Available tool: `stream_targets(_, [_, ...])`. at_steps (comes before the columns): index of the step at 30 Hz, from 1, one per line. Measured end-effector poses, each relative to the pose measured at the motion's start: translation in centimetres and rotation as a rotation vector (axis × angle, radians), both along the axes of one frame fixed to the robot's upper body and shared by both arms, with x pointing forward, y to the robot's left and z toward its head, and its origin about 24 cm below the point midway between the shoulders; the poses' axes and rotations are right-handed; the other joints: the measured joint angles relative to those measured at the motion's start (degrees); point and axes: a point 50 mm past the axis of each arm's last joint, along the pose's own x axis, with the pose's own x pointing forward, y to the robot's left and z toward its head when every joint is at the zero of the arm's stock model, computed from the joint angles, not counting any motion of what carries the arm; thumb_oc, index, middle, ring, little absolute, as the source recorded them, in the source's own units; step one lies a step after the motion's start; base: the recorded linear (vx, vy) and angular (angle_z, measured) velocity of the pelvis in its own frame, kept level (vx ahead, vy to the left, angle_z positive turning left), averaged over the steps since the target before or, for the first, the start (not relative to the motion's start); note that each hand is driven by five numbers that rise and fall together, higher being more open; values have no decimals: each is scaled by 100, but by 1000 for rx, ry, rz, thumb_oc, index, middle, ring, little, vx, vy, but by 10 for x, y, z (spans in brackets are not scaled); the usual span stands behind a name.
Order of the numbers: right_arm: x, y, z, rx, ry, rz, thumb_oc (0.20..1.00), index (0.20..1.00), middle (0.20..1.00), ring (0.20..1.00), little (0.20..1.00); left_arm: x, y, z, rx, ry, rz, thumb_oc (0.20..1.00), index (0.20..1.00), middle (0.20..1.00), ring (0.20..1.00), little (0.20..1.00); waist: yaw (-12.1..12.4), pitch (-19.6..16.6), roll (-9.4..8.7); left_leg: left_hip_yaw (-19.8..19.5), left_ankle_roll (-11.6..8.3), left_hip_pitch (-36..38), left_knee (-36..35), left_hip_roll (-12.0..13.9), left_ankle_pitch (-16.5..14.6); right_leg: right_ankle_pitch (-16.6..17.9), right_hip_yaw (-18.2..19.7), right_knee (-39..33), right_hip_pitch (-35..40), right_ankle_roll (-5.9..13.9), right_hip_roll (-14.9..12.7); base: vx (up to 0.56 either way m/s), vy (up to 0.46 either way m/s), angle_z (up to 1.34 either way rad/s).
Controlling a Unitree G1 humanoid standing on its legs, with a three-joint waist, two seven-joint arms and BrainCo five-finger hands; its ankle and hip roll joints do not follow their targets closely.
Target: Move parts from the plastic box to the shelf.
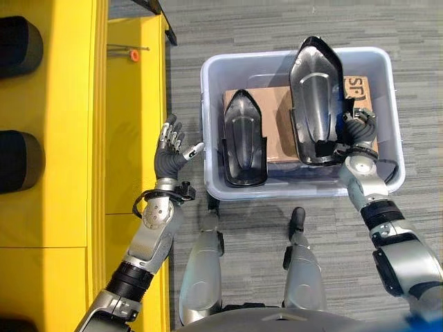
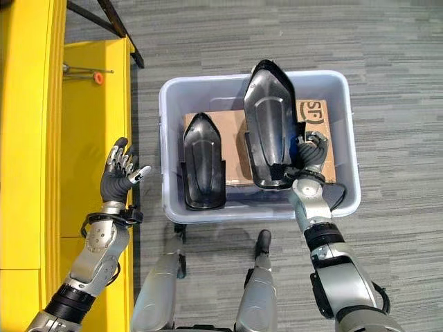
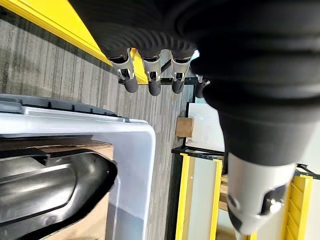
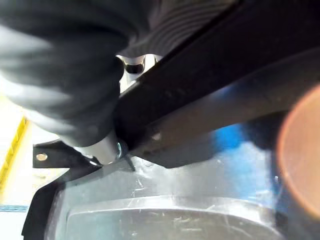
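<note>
A translucent grey plastic box [image 1: 209, 104] stands on the floor in front of me. A small black moulded part [image 1: 243, 142] lies in its left half on a cardboard carton [image 1: 275, 117]. A larger black part [image 1: 317, 97] is tilted up over the right half, its tip past the far rim. My right hand [image 1: 356, 131] is shut on that part's near right edge, and the right wrist view has the part's black edge [image 4: 200, 95] against the fingers. My left hand [image 1: 169, 149] is open, fingers spread, holding nothing, between the box's left wall and the yellow shelf [image 1: 131, 124].
On the yellow shelf lies an orange-tipped tool [image 1: 133, 52] towards the far end. Two dark round shapes [image 1: 17, 45] sit at the shelf's far left. A black frame leg [image 1: 163, 21] slants across at the top. Grey carpet surrounds the box.
</note>
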Motion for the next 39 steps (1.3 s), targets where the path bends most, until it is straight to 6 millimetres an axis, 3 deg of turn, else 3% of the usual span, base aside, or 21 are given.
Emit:
stream_targets(5, [-10,7,9,15,-84,53,200,200,200,200,200,-1,1,-2,3,12,2,1000,1000,1000,1000,1000,-70,-33,-13,6,-16,97,-17,61,2,18,4,-39,96,-24,47,15,-20,-2])
stream_targets(13, [-40,17,-8,38,-96,160,200,200,200,200,200,-12,14,-17,13,79,25,1000,1000,1000,1000,1000,-173,-298,-14,28,-97,598,-223,174,9,20,0,-221,575,-58,152,22,-61,-3])
stream_targets(20, [-53,32,-12,43,-104,290,200,200,200,200,200,-30,30,-34,25,151,70,1000,1000,1000,1000,1000,-201,-666,15,149,-249,1147,-345,502,-26,4,112,-320,981,-221,507,-12,-108,-17])
stream_targets(24, [-51,43,-12,-20,-83,409,200,200,200,200,200,-43,33,-49,-7,204,94,1000,1000,1000,1000,1000,-52,-832,230,135,-260,1249,-338,910,-19,-375,191,442,677,-458,898,-100,-205,-17])
stream_targets(27, [-37,43,16,-107,-143,455,200,200,200,200,200,-47,25,-51,-45,203,73,1000,1000,1000,1000,1000,194,-836,437,-299,-410,928,-207,1229,251,-916,-29,1544,143,-740,1210,-155,-202,36])
stream_targets(28, [-34,41,26,-112,-174,449,200,200,200,200,200,-48,21,-48,-53,192,57,1000,1000,1000,1000,1000,349,-808,517,-562,-315,696,-124,1305,468,-1182,-163,2001,-62,-853,1353,-209,-156,125])
stream_targets(29, [-34,32,34,-122,-194,429,200,200,200,200,200,-47,14,-43,-58,173,23,1000,1000,1000,1000,1000,402,-788,551,-832,-398,199,128,1225,1013,-1447,-147,2382,-259,-1084,1520,-174,-144,194])
stream_targets(30, [-36,23,36,-131,-195,406,200,200,200,200,200,-45,9,-40,-60,162,-3,1000,1000,1000,1000,1000,412,-777,581,-761,-112,32,-102,1144,851,-1619,-382,2623,-357,-1331,1470,-162,-152,203])
stream_targets(31, [-39,24,34,-120,-196,407,200,200,200,200,200,-50,12,-43,-48,180,0,1000,1000,1000,1000,1000,535,-772,557,-499,302,175,-336,1128,-441,-1697,-631,2754,-380,-1490,1379,-112,-139,180])
stream_targets(32, [-41,32,29,-69,-206,421,200,200,200,200,200,-46,21,-44,6,199,4,1000,1000,1000,1000,1000,577,-599,125,52,371,-219,796,1001,-505,-1609,-882,2743,-404,-1669,950,-91,-67,131])
stream_targets(33, [-45,41,21,-29,-194,443,200,200,200,200,200,-42,26,-47,35,224,7,1000,1000,1000,1000,1000,599,-578,-194,310,285,-364,1905,888,-782,-1391,-975,2447,-304,-1691,655,4,77,162])
stream_targets(34, [-52,44,14,-6,-181,456,200,200,200,200,200,-38,24,-51,20,236,7,1000,1000,1000,1000,1000,493,-562,-231,284,2,17,2823,881,-1201,-1045,-1272,1795,139,-1628,463,65,145,151])
stream_targets(36, [-58,40,10,21,-184,431,200,200,200,200,200,-32,16,-48,-9,210,-16,1000,1000,1000,1000,1000,200,-608,-56,92,-227,857,2739,890,-1495,-924,-1722,1477,585,-1348,345,129,210,160])
stream_targets(37, [-64,31,9,27,-186,399,200,200,200,200,200,-28,8,-44,-20,190,-43,1000,1000,1000,1000,1000,70,-679,76,115,-253,1339,2018,868,-1549,-905,-1925,1457,667,-1262,312,118,258,138])
stream_targets(39, [-68,16,16,19,-216,350,200,200,200,200,200,-22,2,-38,-45,158,-55,1000,1000,1000,1000,1000,91,-750,424,285,-184,2245,649,691,-1591,-780,-2082,1648,605,-1136,286,63,263,73])
